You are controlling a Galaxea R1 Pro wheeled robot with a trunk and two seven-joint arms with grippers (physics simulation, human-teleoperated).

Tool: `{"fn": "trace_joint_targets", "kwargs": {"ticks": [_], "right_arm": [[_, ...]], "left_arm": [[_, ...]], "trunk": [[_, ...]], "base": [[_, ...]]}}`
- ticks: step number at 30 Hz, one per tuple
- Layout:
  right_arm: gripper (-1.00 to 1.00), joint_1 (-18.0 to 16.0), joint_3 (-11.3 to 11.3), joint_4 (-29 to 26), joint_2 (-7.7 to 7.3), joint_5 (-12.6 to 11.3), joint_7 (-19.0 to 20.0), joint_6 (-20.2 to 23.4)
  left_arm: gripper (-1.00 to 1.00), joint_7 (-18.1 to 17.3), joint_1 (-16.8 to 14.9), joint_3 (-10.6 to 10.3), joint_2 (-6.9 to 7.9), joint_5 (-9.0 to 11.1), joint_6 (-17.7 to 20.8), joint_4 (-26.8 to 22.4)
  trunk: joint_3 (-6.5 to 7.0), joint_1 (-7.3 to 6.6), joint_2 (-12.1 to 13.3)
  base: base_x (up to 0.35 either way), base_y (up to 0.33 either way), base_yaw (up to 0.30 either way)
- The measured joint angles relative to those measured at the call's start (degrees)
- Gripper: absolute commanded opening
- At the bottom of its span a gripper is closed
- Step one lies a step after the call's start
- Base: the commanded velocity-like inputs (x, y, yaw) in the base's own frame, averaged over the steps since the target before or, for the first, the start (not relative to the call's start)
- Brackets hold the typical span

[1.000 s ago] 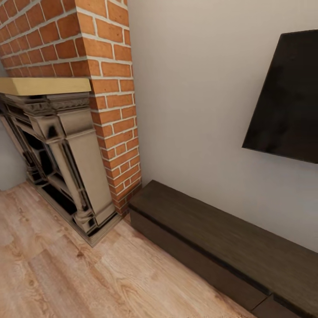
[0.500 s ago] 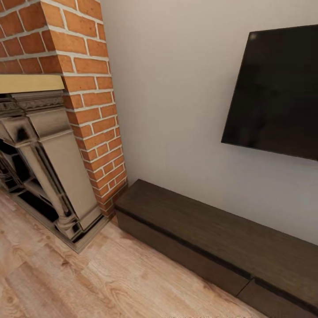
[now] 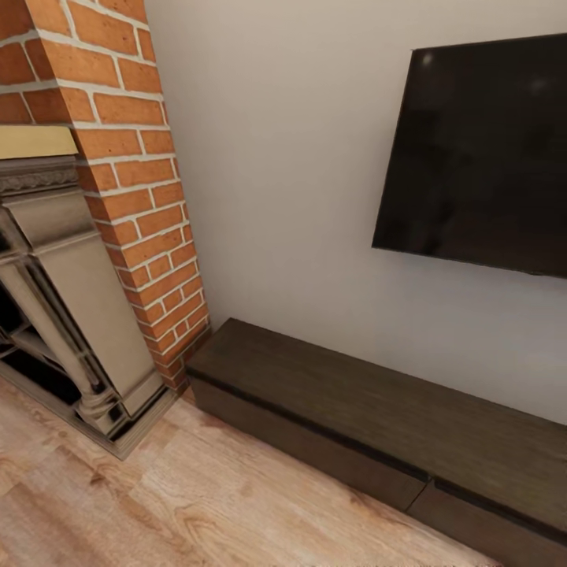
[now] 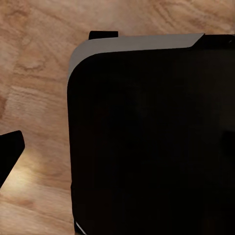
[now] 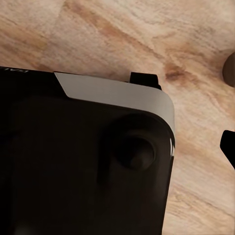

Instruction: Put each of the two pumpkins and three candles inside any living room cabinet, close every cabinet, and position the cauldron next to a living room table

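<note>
The cabinet [image 3: 354, 405] is a long, low dark brown unit standing against the pale wall, running from the centre to the lower right of the head view. Its flat drawer fronts sit flush and shut. In the left wrist view a dark fingertip [image 4: 10, 152] shows at the picture's edge over the wooden floor, beside my black, grey-edged base [image 4: 147, 137]. The right wrist view has a dark fingertip [image 5: 229, 149] at its edge, beside the same base [image 5: 83, 161]. Nothing is between the fingers. Pumpkins, candles, cauldron and table are out of view.
An ornate beige-and-black fireplace [image 3: 71, 315] stands at the left, set in a red brick chimney breast [image 3: 134, 197] that ends by the cabinet. A black television [image 3: 480, 157] hangs on the wall above the cabinet. Pale wood floor [image 3: 197, 504] lies in front.
The head camera has turned to the right: fireplace and bricks have slid to the left of the picture, and more of the cabinet and television shows. Nothing in the room itself has moved.
</note>
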Motion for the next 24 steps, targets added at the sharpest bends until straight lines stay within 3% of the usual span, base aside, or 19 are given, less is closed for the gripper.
{"fn": "trace_joint_targets", "kwargs": {"ticks": [21,24], "right_arm": [[1.0,0.0,0.09,-0.01,0.02,0.18,-0.03,-0.07],[1.0,0.0,0.09,-0.01,0.02,0.18,-0.05,-0.07]], "left_arm": [[1.0,0.02,0.0,0.0,-0.01,0.0,0.25,-0.61],[1.0,-0.03,0.02,0.0,-0.01,-0.04,0.28,-0.62]], "trunk": [[-3.78,4.61,-8.42],[-3.79,4.62,-8.44]], "base": [[0.0,0.0,0.0],[0.0,0.0,0.0]]}}
